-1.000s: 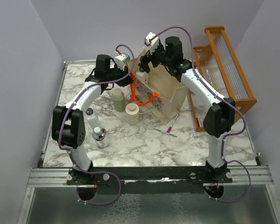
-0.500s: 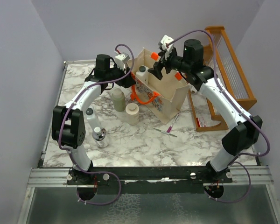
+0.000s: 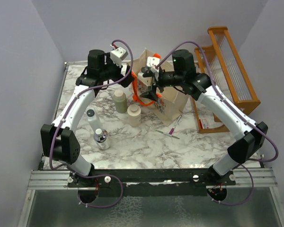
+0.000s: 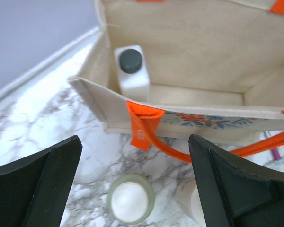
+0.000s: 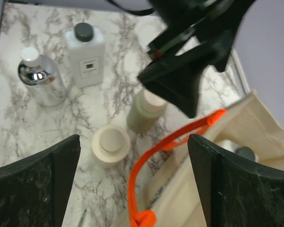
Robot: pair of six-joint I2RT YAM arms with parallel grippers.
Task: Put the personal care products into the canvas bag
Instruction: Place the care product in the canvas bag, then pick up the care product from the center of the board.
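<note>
On my marble counter (image 3: 146,142), lilac-walled: right gripper (image 5: 133,139) open; left gripper (image 4: 135,140) newly open, white bottle (image 4: 132,78) now inside canvas bag (image 4: 203,56).

The left arm (image 3: 71,111) rises from the near edge of the tabletop (image 3: 146,144) and arches toward the far edge, elbow low by the left edge. The left gripper (image 3: 128,79) points rightward and down, fingers spread wide with nothing between them. The right arm (image 3: 227,113) mirrors it from the right edge. The right gripper (image 3: 150,87) faces left, equally wide and empty, near the other but apart.
</note>
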